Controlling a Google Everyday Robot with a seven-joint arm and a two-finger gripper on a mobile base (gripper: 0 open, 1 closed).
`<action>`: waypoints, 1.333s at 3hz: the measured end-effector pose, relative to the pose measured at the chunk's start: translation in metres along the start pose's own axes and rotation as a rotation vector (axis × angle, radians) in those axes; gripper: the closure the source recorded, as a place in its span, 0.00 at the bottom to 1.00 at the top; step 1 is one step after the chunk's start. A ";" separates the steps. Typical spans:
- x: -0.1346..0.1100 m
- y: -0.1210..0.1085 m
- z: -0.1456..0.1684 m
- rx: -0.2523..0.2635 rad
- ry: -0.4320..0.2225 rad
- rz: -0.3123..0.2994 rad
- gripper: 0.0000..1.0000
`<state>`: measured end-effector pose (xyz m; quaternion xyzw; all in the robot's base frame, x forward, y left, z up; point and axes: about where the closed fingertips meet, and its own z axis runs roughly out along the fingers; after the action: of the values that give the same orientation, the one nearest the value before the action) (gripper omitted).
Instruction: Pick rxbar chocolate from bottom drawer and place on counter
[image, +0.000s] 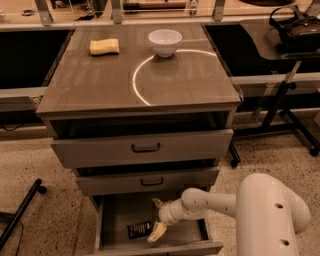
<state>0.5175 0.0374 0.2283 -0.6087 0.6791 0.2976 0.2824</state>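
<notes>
Inside the open bottom drawer (118, 212), the gripper (157, 218) hangs low with its jaws spread, just right of the rxbar chocolate (139, 229). The bar lies flat near the drawer's front, and the gripper is probably lining up a pinch.
</notes>
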 end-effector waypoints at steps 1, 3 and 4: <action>0.022 -0.019 0.037 0.014 -0.009 -0.020 0.00; 0.032 -0.023 0.053 -0.018 -0.008 -0.052 0.00; 0.042 -0.026 0.071 -0.048 -0.001 -0.083 0.00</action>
<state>0.5409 0.0608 0.1477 -0.6429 0.6456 0.3022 0.2803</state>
